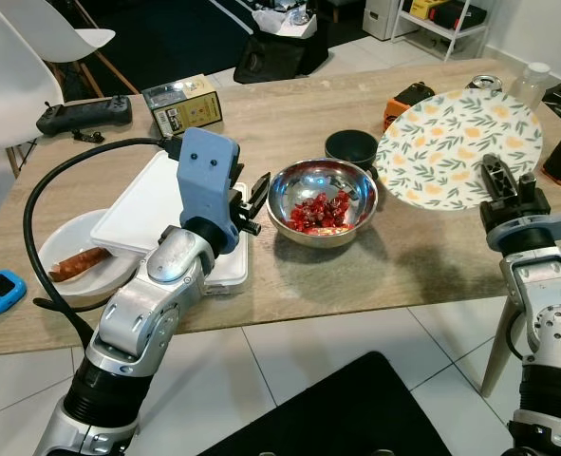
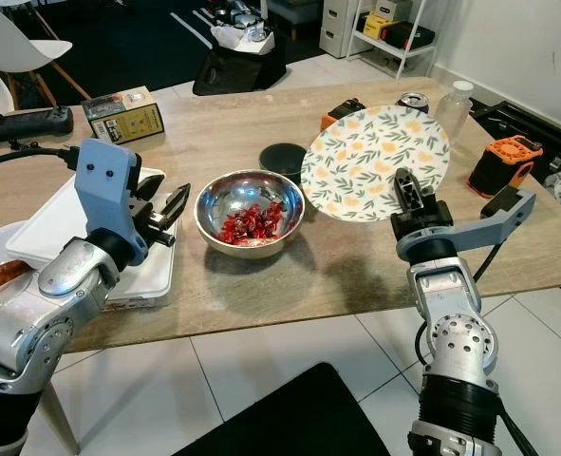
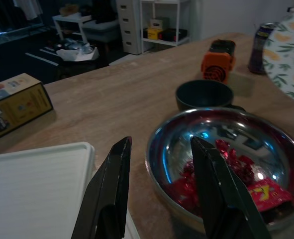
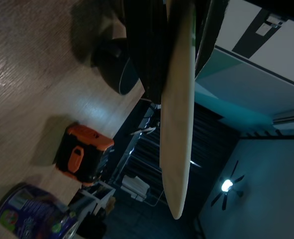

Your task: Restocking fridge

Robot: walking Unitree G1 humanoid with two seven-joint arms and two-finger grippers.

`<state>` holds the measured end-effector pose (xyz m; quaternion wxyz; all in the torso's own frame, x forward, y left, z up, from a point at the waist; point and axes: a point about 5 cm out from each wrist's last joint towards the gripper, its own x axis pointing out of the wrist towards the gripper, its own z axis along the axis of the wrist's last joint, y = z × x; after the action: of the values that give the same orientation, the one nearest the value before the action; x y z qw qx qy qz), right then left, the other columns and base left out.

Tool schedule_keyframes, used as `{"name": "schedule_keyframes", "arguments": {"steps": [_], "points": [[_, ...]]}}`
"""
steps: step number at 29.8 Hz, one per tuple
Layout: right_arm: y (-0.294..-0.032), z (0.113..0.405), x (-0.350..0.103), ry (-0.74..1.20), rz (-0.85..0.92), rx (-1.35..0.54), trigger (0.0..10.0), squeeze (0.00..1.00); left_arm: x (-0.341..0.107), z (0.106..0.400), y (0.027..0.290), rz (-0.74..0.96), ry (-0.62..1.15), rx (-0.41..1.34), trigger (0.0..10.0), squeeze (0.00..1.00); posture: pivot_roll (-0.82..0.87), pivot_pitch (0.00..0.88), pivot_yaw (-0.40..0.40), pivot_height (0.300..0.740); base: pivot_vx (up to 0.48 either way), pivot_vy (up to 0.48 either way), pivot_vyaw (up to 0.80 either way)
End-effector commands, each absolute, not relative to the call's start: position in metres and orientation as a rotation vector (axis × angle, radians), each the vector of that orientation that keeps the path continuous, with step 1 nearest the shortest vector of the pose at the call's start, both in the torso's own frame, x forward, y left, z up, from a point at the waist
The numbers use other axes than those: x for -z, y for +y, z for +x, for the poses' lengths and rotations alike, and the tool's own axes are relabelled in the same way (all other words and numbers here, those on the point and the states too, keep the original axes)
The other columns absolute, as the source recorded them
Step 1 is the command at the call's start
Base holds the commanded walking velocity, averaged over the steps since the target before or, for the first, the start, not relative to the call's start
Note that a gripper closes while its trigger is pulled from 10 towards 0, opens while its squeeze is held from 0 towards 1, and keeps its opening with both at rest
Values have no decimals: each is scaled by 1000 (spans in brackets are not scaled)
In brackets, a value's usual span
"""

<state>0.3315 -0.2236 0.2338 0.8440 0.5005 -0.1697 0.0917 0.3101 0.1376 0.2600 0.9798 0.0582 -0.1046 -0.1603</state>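
So I'm standing at a wooden worktop (image 1: 356,256) over a white tile floor (image 1: 337,351) with a black mat (image 1: 356,408) at my feet; white chairs (image 1: 14,66) sit off to my left, and there's a black bag (image 1: 280,47) and white shelving (image 1: 441,19) at the far end of the room. On the worktop: a steel bowl (image 1: 321,201) in the middle holding red wrappers (image 1: 320,211), a small dark bowl (image 1: 351,147) just behind it, a white tray (image 1: 157,204) to my left resting partly over a white dish (image 1: 81,256) that has a sausage (image 1: 79,258) in it. Further back there's a little box (image 1: 183,104) and a black controller (image 1: 83,114), and a blue timer (image 1: 0,291) sits near the front left edge. On my right side there are orange gadgets (image 2: 503,161), a can (image 1: 484,84) and a clear bottle (image 2: 456,104). My left gripper (image 2: 171,211) hovers over the right end of the tray with its jaws spread apart and holding nothing, pointing at the steel bowl's rim and just short of it. My right gripper (image 2: 408,195) has its jaws clenched on the near edge of a floral plate (image 2: 375,161), holding it tilted up above the worktop to the right of the steel bowl; in the right wrist view the plate's rim runs edge-on between the two fingers (image 4: 147,50).
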Motion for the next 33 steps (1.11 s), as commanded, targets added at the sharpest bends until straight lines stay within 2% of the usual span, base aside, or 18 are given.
{"name": "schedule_keyframes", "arguments": {"steps": [1,7,33], "points": [[-227,331,-238,-390,1040,-190,10000,0,-262,312,138,100,-224,307,10000,0,6,160,40,737,0,0,0],[-229,332,-236,-389,1031,-178,10000,0,-264,315,140,102,-241,294,10000,0,6,159,37,737,0,0,-177],[-228,337,-229,-360,1053,-164,10000,0,-269,322,141,102,-268,286,10000,0,2,147,36,737,0,0,-765]]}}
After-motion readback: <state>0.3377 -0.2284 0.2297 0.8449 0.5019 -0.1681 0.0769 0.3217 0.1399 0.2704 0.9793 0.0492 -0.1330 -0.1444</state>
